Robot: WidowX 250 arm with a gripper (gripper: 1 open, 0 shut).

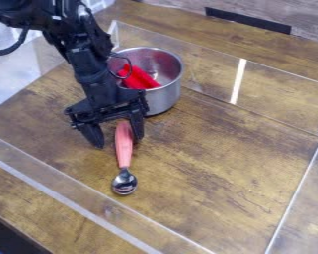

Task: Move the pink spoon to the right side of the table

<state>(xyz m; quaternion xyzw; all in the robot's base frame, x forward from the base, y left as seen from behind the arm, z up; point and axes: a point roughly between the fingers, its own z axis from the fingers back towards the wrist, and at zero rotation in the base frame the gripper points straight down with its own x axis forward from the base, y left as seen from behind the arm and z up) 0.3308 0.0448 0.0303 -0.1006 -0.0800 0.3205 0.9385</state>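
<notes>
So your hand (114, 133) is wide open, fingers spread, right down by the handle end of the pink spoon (123, 157), which lies on the wood-grain surface (215, 159) with its shiny bowl toward the camera. Just behind the spoon you've got the steel pot (159, 71), red thing (139, 76) inside.
</notes>
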